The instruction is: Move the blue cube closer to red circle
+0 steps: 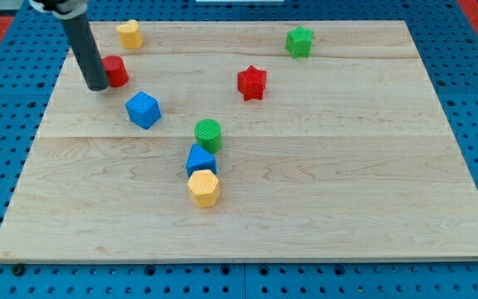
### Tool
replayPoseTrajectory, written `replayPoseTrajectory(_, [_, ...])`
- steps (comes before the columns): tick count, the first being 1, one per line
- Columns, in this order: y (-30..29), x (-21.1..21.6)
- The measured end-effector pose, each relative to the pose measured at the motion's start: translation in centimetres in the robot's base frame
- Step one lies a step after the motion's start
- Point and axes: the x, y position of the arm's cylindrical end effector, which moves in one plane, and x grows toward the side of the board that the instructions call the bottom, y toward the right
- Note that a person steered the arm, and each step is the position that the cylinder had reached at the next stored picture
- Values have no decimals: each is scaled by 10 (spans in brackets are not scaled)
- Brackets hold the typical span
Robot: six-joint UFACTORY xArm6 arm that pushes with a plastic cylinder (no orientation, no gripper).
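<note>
Toward the view's upper left of the wooden board (322, 208), the blue cube (143, 110) is sitting alone on the pale planks, touching nothing. Up and to the view's left of it, the red circle (115, 71) is lying near the board's left edge, a short gap separating the two. The rod's lower end, my tip (96, 86), is resting on the board against the red circle's left side, partly covering that block, and is standing apart from the blue cube. The arm is carrying no gripper, so no opening or closing is showing; the dark rod is merely slanting down from the view's top left.

Above the red circle, a yellow block (129, 34), its shape hard to make out, is sitting close to the board's top edge. Down and to the view's right of the blue cube, three blocks are forming a tight column: a green cylinder (208, 133) at the top, a blue block (200, 159) right below it, and a yellow hexagon (204, 188) at the bottom, each seeming to touch the next. A red star (252, 83) is lying well to the view's right of the cube, and a green star (299, 41) is sitting further up near the top edge.
</note>
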Motion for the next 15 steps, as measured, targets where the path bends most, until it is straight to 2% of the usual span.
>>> replayPoseTrajectory(1, [4,-27])
replayPoseTrajectory(2, [8,-16])
replayPoseTrajectory(3, [16,26])
replayPoseTrajectory(4, [87,37])
replayPoseTrajectory(5, [128,40])
replayPoseTrajectory(7, [121,102])
replayPoseTrajectory(8, [102,102])
replayPoseTrajectory(9, [56,89])
replayPoseTrajectory(10, [73,139])
replayPoseTrajectory(11, [31,128])
replayPoseTrajectory(13, [20,28])
replayPoseTrajectory(14, [18,65])
replayPoseTrajectory(15, [-16,74])
